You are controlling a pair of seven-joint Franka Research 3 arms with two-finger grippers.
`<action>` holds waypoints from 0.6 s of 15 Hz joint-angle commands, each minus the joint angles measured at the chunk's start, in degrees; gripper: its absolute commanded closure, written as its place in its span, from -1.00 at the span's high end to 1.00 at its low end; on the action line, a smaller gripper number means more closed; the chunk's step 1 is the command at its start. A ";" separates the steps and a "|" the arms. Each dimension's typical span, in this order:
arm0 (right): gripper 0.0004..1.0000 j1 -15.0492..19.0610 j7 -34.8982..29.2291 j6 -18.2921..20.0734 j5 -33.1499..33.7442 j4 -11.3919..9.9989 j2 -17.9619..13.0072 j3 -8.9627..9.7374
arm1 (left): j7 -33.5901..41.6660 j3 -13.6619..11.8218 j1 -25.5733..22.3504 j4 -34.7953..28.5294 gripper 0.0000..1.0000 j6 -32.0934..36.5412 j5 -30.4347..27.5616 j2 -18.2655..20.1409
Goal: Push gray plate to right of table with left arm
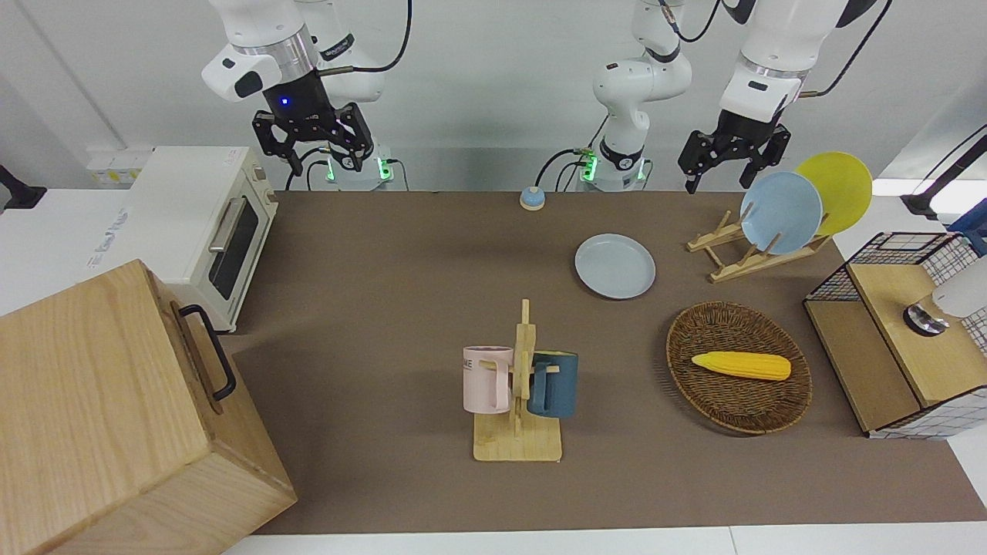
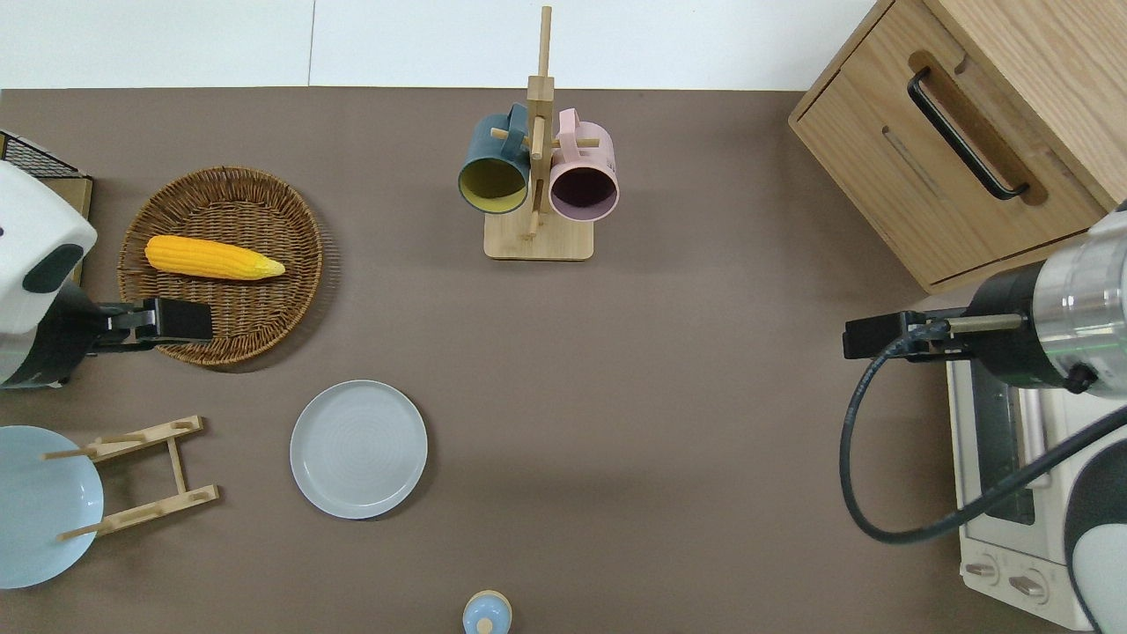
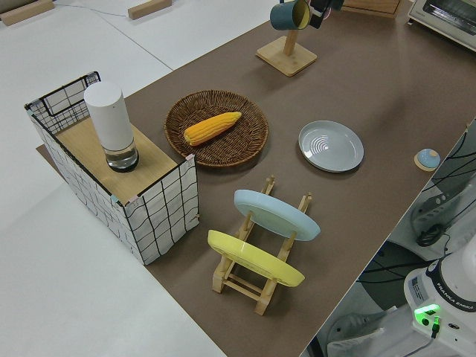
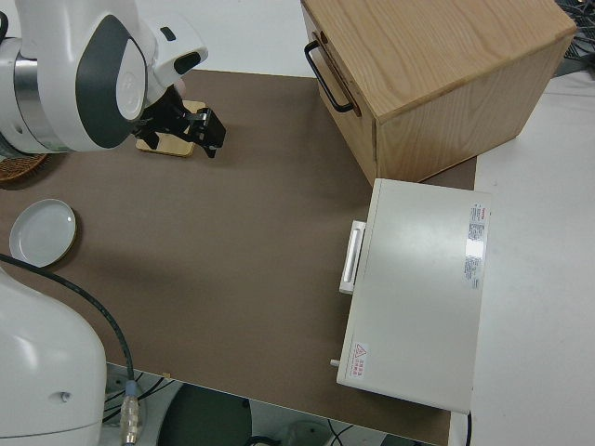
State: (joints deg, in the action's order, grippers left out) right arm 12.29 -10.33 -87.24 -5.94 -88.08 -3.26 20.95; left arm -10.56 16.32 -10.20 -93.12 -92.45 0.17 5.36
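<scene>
The gray plate (image 1: 614, 266) (image 2: 358, 449) (image 3: 331, 146) (image 4: 42, 232) lies flat on the brown table (image 1: 401, 270) (image 2: 687, 440), between the wooden plate rack and the table's middle. My left gripper (image 1: 717, 181) (image 2: 189, 320) hangs open and empty in the air, over the wicker basket's rim nearer the robots. It is apart from the plate, toward the left arm's end of the table. The right arm is parked, and its gripper (image 1: 325, 163) (image 2: 867, 336) (image 4: 206, 130) is open.
A wicker basket (image 2: 264, 291) holds a corn cob (image 2: 211, 257). The plate rack (image 1: 740, 258) carries a sky-blue plate (image 1: 780, 212) and a yellow plate (image 1: 844, 189). A mug rack (image 1: 518, 432), wire crate (image 1: 887, 362), toaster oven (image 1: 208, 223), wooden cabinet (image 1: 100, 416) and small blue knob (image 1: 532, 198) also stand here.
</scene>
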 commanded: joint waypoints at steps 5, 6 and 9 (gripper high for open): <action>0.99 0.37 -0.12 0.31 -0.92 0.81 0.36 0.23 | -0.08 -4.97 0.45 -0.13 0.98 2.37 -1.04 1.67; 0.99 0.37 -0.12 0.31 -0.92 0.81 0.36 0.23 | -0.08 -5.24 0.71 -0.30 0.98 2.45 -1.05 1.93; 0.99 0.37 -0.12 0.31 -0.92 0.81 0.36 0.23 | 0.01 -6.21 1.41 -2.58 0.98 2.54 -2.71 3.16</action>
State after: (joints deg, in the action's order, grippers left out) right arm 12.29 -10.33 -87.24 -5.94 -88.08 -3.26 20.95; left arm -10.58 11.49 -10.08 -93.21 -90.75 -0.33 6.35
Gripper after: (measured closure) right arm 0.004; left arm 0.004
